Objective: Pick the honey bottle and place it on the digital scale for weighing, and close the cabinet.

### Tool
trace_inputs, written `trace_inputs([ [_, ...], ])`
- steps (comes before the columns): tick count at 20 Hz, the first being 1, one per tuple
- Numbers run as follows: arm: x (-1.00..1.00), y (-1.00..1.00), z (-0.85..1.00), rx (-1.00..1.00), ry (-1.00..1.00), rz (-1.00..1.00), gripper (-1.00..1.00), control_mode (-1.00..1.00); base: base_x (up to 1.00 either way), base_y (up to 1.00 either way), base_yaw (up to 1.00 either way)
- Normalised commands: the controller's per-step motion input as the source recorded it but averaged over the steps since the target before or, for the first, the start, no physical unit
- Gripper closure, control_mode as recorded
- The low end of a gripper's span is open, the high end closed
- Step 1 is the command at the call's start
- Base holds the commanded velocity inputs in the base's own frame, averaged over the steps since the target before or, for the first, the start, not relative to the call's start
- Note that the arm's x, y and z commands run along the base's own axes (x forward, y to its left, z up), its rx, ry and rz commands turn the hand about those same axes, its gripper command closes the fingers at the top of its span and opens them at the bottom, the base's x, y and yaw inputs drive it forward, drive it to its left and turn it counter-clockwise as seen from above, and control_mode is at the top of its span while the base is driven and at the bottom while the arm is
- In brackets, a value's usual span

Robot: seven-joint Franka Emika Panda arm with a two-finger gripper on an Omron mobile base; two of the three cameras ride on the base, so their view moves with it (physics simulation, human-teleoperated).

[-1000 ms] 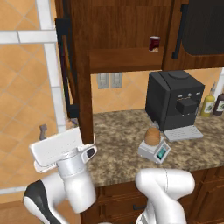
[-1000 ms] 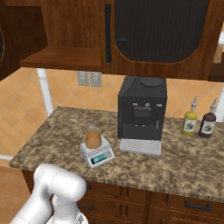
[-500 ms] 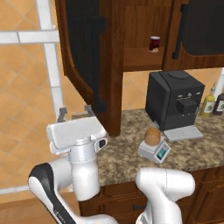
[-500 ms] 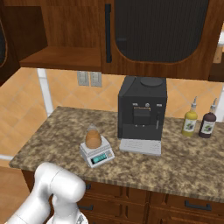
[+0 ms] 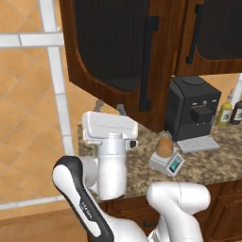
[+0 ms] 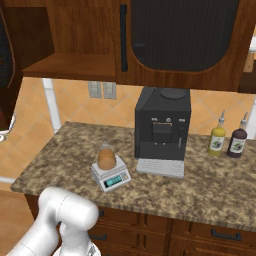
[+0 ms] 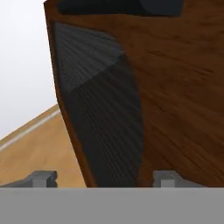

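The honey bottle [image 6: 106, 158] stands on the square plate of the digital scale [image 6: 111, 176], on the granite tabletop [image 6: 210, 180] just left of the black coffee machine [image 6: 162, 125]; the left base view shows the same pair, honey bottle [image 5: 164, 146] on digital scale [image 5: 168, 162]. The placing step therefore reads as done. What remains is the cabinet [image 6: 180, 40].

In the left base view the open left cabinet door [image 5: 113, 56], with its long black bar handle [image 5: 147, 61], has swung markedly toward the cabinet front compared with half a second and one second ago, when it stood more nearly edge-on. The claw [image 5: 108, 108] has risen with it and now sits just below the door's lower edge, fingers pointing up and set apart, holding nothing. The hand view looks up the door [image 7: 131, 96] at close range, with the two fingertips [image 7: 41, 178] at the bottom straddling its lower edge.

In the right base view the shelf opening at upper left remains exposed, so the door is judged not yet shut. Two sauce bottles [image 6: 217, 141] stand far right, clear of the work.
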Motion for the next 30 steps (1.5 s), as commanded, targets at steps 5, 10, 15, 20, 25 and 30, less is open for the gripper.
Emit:
trace_inputs([
  [5,0.22,0.0,0.65,-0.07,0.46,-0.41,-1.0,-1.0,0.0,0.0,0.0],
  [10,0.26,0.06,0.54,-0.16,0.34,-0.47,-1.0,-1.0,0.0,0.0,0.0],
  [15,0.24,0.39,0.41,-0.32,0.12,-0.59,-1.0,-1.0,0.0,0.0,0.0],
  [20,0.08,0.39,0.71,-0.3,0.0,-0.7,-1.0,-1.0,0.0,0.0,0.0],
  [25,0.03,0.26,0.96,-0.23,0.0,-0.73,-1.0,-1.0,0.0,0.0,0.0],
  [30,0.54,0.44,0.76,-0.26,0.03,-0.55,-1.0,-1.0,0.0,0.0,0.0],
])
